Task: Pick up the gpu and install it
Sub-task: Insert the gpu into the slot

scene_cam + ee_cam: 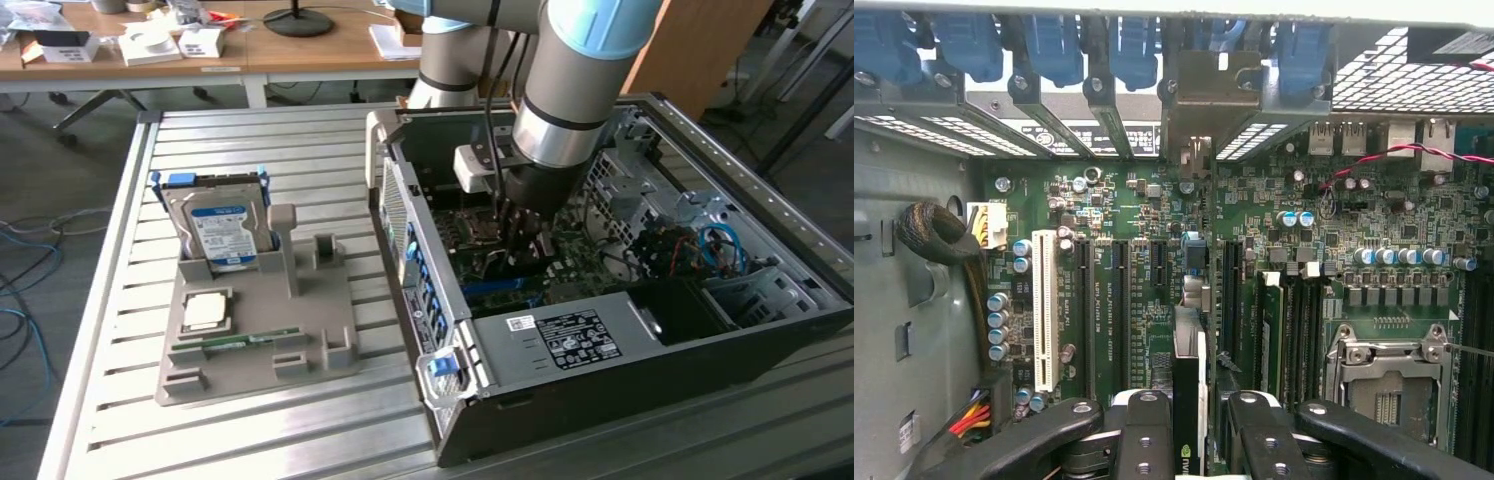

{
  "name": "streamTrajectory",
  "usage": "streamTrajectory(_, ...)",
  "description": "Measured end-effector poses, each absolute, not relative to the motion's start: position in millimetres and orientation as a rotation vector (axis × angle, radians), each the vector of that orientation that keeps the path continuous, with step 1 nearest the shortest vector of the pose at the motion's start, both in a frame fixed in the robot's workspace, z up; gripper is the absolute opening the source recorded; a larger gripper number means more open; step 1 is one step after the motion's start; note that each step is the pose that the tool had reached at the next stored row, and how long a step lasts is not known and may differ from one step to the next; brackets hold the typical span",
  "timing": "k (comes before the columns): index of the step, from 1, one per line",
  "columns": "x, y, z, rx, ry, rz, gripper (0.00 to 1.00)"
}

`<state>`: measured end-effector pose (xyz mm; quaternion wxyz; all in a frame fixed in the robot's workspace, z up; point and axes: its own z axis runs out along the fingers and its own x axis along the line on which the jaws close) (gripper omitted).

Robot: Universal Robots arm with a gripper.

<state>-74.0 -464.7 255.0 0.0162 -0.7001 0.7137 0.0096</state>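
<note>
Graphics card (1187, 400) stood on edge between the jaws, which were clamped on its two flat faces, with one black finger (1144, 440) on each side. It hung inside the open computer case (561, 400), over the green motherboard (1124, 210). It ran parallel to the long black slots (1087, 310) and sat between them and the processor socket (1384, 385). Whether its lower edge touched a slot could not be told.

The arm (574, 90) reached down into the case from above. The case lay on its side along the edge of the surface (267, 430) at the exterior view's right. Beside the case, toward the opposite edge, lay a grey holder (254, 340). It carried an upright hard drive (220, 225), a flat processor chip (204, 312) and a narrow memory stick (247, 342).
</note>
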Motion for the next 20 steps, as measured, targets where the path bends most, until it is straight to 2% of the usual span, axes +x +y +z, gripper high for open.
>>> streamTrajectory(20, -75.1, -464.7, 252.8, -2.176, 2.221, 0.030, 0.26)
